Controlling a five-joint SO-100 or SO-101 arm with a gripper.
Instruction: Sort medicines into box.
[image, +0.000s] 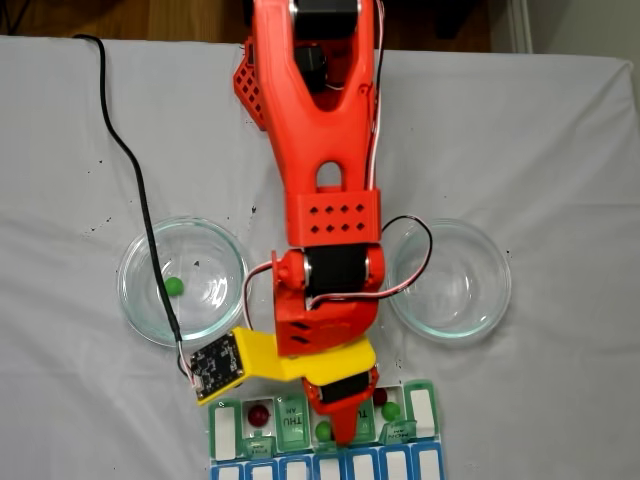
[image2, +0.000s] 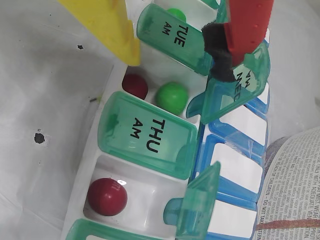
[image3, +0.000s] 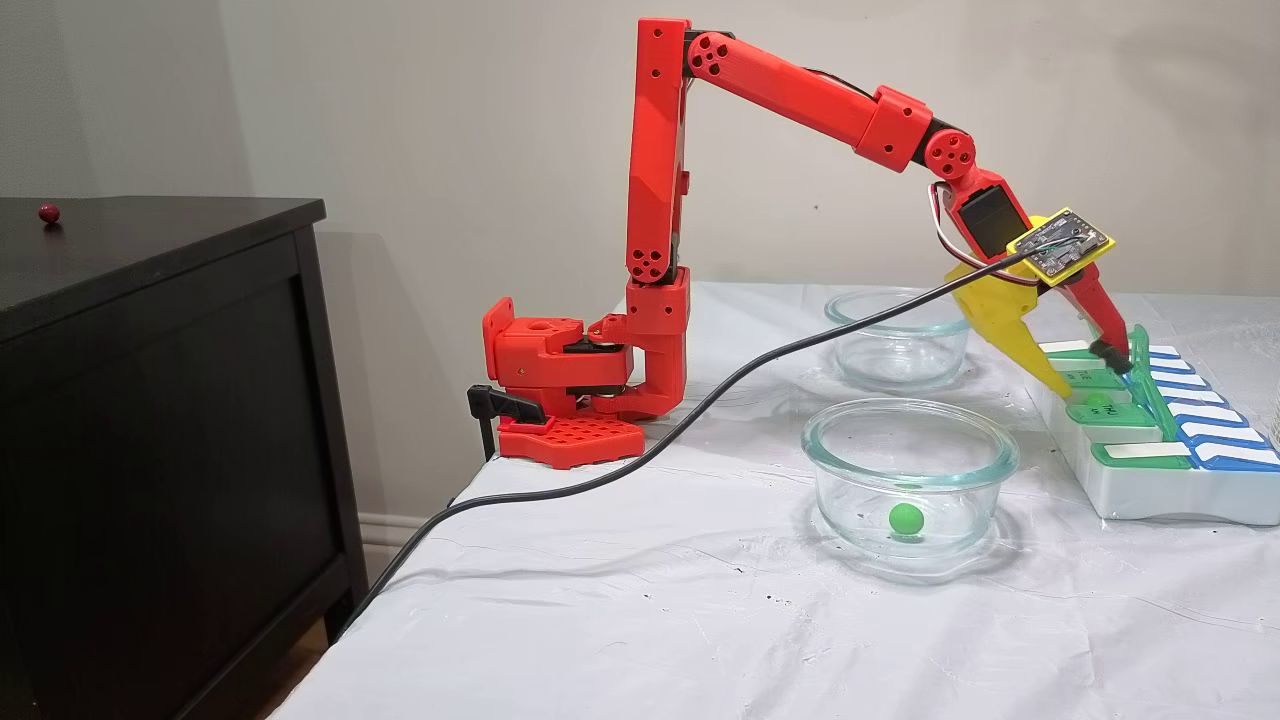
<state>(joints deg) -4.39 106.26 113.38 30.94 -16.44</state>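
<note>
Sharing one box (image2: 107, 165) compartment, a red pill (image2: 135, 86) and green pill (image2: 171, 97) lie beneath the empty, parted pincer (image2: 172, 47).

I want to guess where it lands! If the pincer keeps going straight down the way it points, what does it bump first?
Probably the pill box: the open pincer points into the compartment holding a red pill and a green pill. Depth is unclear.
</note>
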